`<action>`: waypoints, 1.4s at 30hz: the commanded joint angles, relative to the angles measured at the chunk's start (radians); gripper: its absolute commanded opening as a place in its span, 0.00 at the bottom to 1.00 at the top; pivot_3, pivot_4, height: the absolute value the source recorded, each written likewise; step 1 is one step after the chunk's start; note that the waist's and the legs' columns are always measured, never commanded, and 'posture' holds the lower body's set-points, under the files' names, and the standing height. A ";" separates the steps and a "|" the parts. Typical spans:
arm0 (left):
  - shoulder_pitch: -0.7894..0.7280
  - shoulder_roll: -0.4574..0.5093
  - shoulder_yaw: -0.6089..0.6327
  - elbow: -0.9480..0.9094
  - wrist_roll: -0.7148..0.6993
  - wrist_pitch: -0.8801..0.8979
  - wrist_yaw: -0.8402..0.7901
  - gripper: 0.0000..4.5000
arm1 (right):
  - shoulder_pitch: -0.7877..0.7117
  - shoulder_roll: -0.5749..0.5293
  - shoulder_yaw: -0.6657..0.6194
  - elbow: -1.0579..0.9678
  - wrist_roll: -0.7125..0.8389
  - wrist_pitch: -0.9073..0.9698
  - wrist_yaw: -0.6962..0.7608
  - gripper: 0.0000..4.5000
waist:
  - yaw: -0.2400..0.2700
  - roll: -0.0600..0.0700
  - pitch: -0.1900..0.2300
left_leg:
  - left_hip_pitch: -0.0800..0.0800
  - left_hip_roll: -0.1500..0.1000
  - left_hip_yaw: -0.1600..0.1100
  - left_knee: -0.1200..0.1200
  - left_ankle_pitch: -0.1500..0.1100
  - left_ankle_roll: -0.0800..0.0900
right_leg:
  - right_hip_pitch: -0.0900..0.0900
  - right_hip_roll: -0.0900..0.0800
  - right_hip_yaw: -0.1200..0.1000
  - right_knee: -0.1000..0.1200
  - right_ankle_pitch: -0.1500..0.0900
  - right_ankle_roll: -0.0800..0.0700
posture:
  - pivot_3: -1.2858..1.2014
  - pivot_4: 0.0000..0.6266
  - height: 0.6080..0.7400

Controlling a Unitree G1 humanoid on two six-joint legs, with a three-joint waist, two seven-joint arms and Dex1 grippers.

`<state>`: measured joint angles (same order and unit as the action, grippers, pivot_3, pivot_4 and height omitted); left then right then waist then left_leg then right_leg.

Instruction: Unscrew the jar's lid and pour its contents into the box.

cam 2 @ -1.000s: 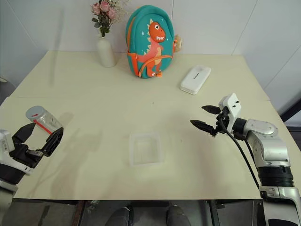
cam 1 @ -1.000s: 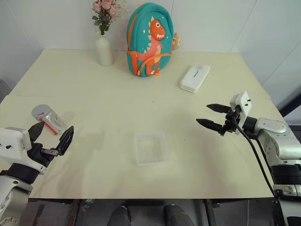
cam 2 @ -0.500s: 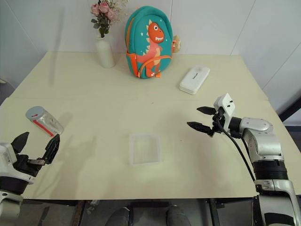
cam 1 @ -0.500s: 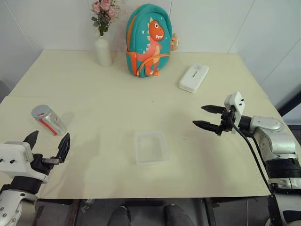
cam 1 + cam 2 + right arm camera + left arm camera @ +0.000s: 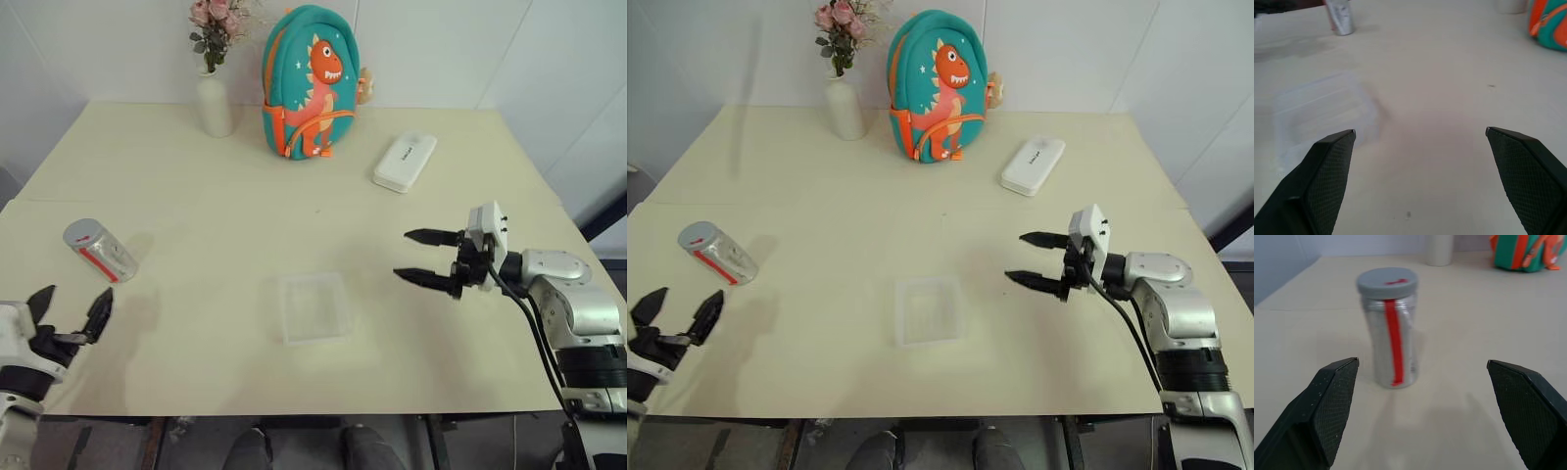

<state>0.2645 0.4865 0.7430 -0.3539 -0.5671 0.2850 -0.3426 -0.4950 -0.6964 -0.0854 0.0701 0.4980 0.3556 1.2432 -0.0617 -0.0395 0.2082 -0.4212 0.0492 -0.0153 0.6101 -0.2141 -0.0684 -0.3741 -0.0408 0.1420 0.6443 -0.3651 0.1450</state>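
The right end effector (image 5: pixel 426 259) has two slim black pointed fingers, a white block behind them, a silver rounded arm and a black cable.

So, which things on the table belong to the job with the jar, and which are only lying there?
For the job:
- jar
- lid, screwed on
- box

Only lying about:
- vase with flowers
- dinosaur backpack
- white case

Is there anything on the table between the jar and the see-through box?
No, just bare table between the jar and the box, seen in both eye views.
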 commanded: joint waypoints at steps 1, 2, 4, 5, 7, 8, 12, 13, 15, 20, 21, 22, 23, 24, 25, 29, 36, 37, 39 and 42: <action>-0.019 0.023 0.029 0.014 0.002 -0.028 -0.010 0.99 | 0.004 -0.016 -0.005 -0.084 0.024 0.001 0.014 1.00 | -0.006 0.000 0.000 | 0.000 0.000 0.001 0.000 0.000 0.000 | 0.000 0.000 0.000 0.000 0.000 0.000 | 0.52 0.24 1.00; -0.025 0.030 0.033 0.024 -0.001 -0.028 -0.015 0.99 | 0.005 -0.009 -0.001 -0.096 0.021 0.004 0.004 1.00 | -0.008 0.000 0.000 | 0.000 0.000 0.001 0.000 0.000 0.000 | 0.000 0.000 0.000 0.001 0.001 0.001 | 0.52 0.24 1.00; -0.046 0.042 0.029 0.040 0.001 -0.028 -0.020 0.99 | 0.000 0.017 -0.003 -0.103 0.018 0.004 -0.031 1.00 | -0.011 0.000 0.000 | 0.001 0.000 0.000 0.001 0.000 0.000 | 0.000 0.000 0.000 0.001 0.001 0.001 | 0.52 0.24 1.00; -0.065 0.052 0.023 0.055 0.003 -0.025 -0.020 0.99 | 0.001 0.030 -0.002 -0.103 0.017 0.000 -0.042 1.00 | -0.011 0.000 0.000 | 0.001 0.000 0.000 0.001 0.000 0.000 | 0.000 0.000 0.000 0.002 0.001 0.001 | 0.52 0.24 1.00; -0.091 0.068 0.022 0.086 0.001 -0.023 -0.023 0.99 | 0.007 0.047 0.003 -0.114 0.015 -0.005 -0.059 1.00 | -0.012 0.000 0.000 | 0.001 0.000 -0.001 0.001 0.001 -0.001 | 0.000 0.000 0.000 0.003 0.001 0.001 | 0.52 0.24 1.00; -0.103 0.072 0.021 0.100 -0.001 -0.021 -0.027 0.99 | 0.009 0.053 0.006 -0.117 0.013 -0.007 -0.064 1.00 | -0.012 0.000 0.000 | 0.001 0.000 0.000 0.001 0.001 -0.001 | 0.000 0.000 0.000 0.002 0.001 0.001 | 0.52 0.24 1.00; -0.147 0.087 0.012 0.178 0.017 -0.040 -0.042 0.99 | 0.012 0.066 0.010 -0.124 0.012 -0.007 -0.079 1.00 | -0.014 0.000 0.000 | 0.000 0.000 0.000 0.000 0.000 0.000 | 0.000 0.000 0.000 0.002 0.001 0.001 | 0.52 0.24 1.00; -0.160 0.089 0.007 0.191 0.019 -0.043 -0.045 0.99 | 0.011 0.068 0.013 -0.122 0.010 -0.009 -0.080 1.00 | -0.016 0.000 0.000 | 0.000 0.000 0.000 0.000 0.000 -0.001 | 0.000 0.000 0.000 0.002 0.001 0.001 | 0.52 0.24 1.00; -0.185 0.093 -0.003 0.227 0.025 -0.047 -0.051 0.99 | 0.003 0.074 0.019 -0.118 0.005 -0.014 -0.083 1.00 | -0.016 0.000 0.000 | 0.000 0.000 0.000 0.000 0.000 -0.001 | -0.001 0.000 0.000 0.002 0.001 0.001 | 0.52 0.24 1.00; -0.249 0.087 -0.055 0.296 0.039 -0.061 -0.073 0.99 | -0.010 0.085 0.042 -0.110 -0.015 -0.034 -0.093 1.00 | -0.018 0.000 0.000 | 0.000 0.000 0.000 0.000 0.000 -0.001 | -0.001 0.000 0.000 0.003 0.001 0.001 | 0.52 0.24 1.00; -0.255 0.083 -0.062 0.301 0.041 -0.064 -0.076 0.99 | -0.010 0.084 0.046 -0.110 -0.021 -0.041 -0.092 1.00 | -0.018 0.000 0.000 | 0.001 0.000 0.000 0.000 0.000 -0.001 | -0.001 0.000 0.000 0.003 0.001 0.001 | 0.52 0.24 1.00; -0.258 0.082 -0.066 0.303 0.043 -0.068 -0.078 0.99 | -0.009 0.084 0.048 -0.109 -0.025 -0.046 -0.091 1.00 | -0.017 0.000 0.000 | 0.000 0.000 -0.001 0.001 0.000 -0.001 | -0.001 0.000 -0.001 0.004 0.001 0.001 | 0.52 0.24 1.00; -0.264 0.080 -0.071 0.312 0.047 -0.074 -0.077 0.99 | -0.007 0.087 0.047 -0.113 -0.023 -0.043 -0.094 1.00 | -0.018 0.000 0.000 | 0.000 0.000 -0.001 0.001 0.000 -0.001 | -0.001 0.000 0.000 0.004 0.001 0.001 | 0.52 0.24 1.00; -0.286 0.083 -0.081 0.342 0.054 -0.082 -0.076 0.99 | -0.005 0.092 0.047 -0.122 -0.017 -0.035 -0.100 1.00 | -0.020 0.000 0.000 | 0.000 0.000 0.000 0.001 0.000 -0.001 | 0.000 0.000 0.000 0.004 0.001 0.001 | 0.52 0.24 1.00; -0.302 0.085 -0.089 0.365 0.059 -0.089 -0.075 0.99 | -0.004 0.095 0.047 -0.129 -0.012 -0.029 -0.105 1.00 | -0.020 0.000 0.000 | 0.000 0.000 0.000 0.000 0.000 -0.001 | -0.001 0.000 0.000 0.004 0.001 0.001 | 0.52 0.24 1.00; -0.385 0.098 -0.112 0.446 0.078 -0.115 -0.075 0.99 | -0.008 0.095 0.057 -0.119 -0.025 -0.041 -0.105 1.00 | -0.018 0.000 0.000 | 0.000 0.001 -0.001 0.001 0.001 -0.001 | -0.001 0.001 -0.001 0.005 0.001 0.001 | 0.52 0.24 1.00; -0.422 0.106 -0.118 0.486 0.092 -0.138 -0.083 0.99 | -0.005 0.089 0.047 -0.118 -0.023 -0.043 -0.111 1.00 | -0.021 0.000 0.000 | 0.001 0.001 -0.001 0.001 0.001 -0.001 | -0.001 0.001 -0.001 0.007 0.001 0.001 | 0.52 0.24 1.00; -0.432 0.110 -0.119 0.504 0.094 -0.144 -0.084 0.99 | -0.004 0.089 0.049 -0.115 -0.026 -0.046 -0.112 1.00 | -0.020 0.000 0.000 | 0.000 0.001 -0.001 0.001 0.001 -0.001 | -0.001 0.001 -0.001 0.007 0.001 0.001 | 0.52 0.24 1.00; -0.446 0.118 -0.120 0.534 0.099 -0.153 -0.087 0.99 | -0.003 0.089 0.050 -0.111 -0.030 -0.050 -0.114 1.00 | -0.019 0.000 0.000 | 0.001 0.001 -0.001 0.002 0.001 -0.001 | -0.001 0.001 -0.001 0.007 0.001 0.001 | 0.52 0.24 1.00; -0.463 0.126 -0.118 0.566 0.102 -0.166 -0.092 0.99 | -0.008 0.091 0.050 -0.105 -0.034 -0.054 -0.119 1.00 | -0.019 0.000 0.000 | 0.001 0.001 -0.001 0.002 0.001 -0.001 | -0.001 0.001 -0.001 0.008 0.001 0.001 | 0.52 0.24 1.00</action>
<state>-0.1860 0.5903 0.6097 0.2150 -0.4672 0.1498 -0.4282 -0.4947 -0.5997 -0.0125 -0.0247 0.4601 0.3237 1.1283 -0.0808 -0.0398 0.2082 -0.4205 0.0498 -0.0166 0.6125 -0.2130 -0.0695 -0.3755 -0.0401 0.1412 0.6527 -0.3643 0.1460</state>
